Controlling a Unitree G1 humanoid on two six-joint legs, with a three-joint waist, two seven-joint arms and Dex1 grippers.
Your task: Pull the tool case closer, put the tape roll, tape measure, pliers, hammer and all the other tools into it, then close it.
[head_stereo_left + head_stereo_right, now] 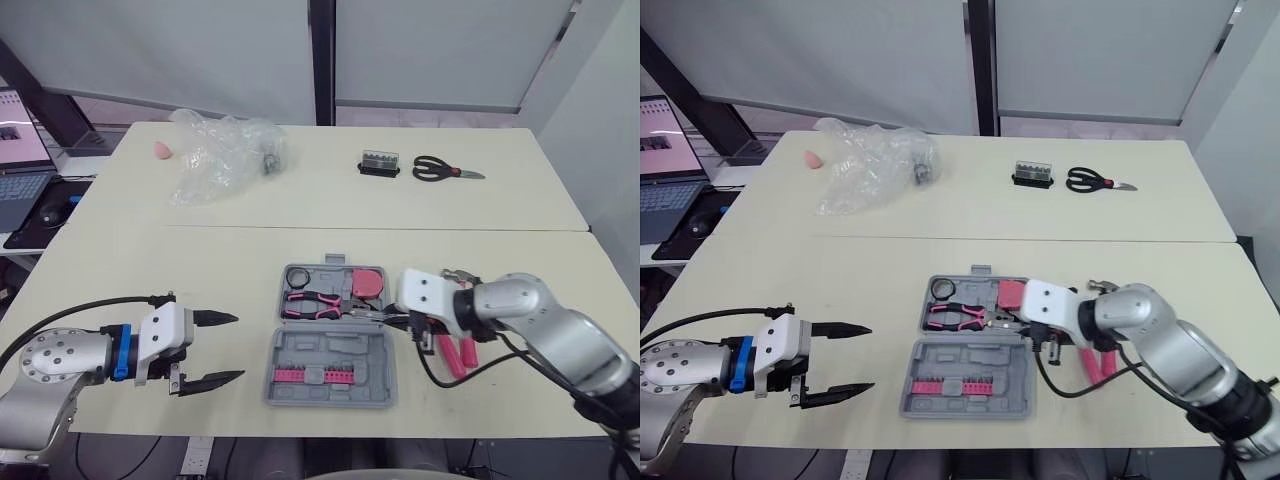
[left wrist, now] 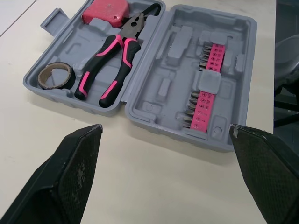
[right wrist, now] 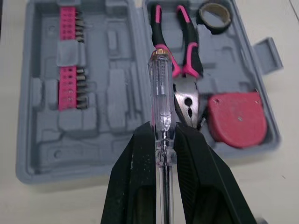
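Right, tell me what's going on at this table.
The right claw grips a clear-handled screwdriver above the open tool case, which already holds the tape roll, pliers and tape measure. The left claw hangs open left of the case, holding nothing. Pink-handled tools lie on the table by the right arm.

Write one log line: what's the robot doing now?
right gripper: shut on clear screwdriver, over open tool case | left gripper: open, beside case

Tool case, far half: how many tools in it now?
3: tape roll in the left corner, pliers in the middle, red tape measure at the right end. The tester screwdriver in the right hand hangs above, not in; it may hide a small item.
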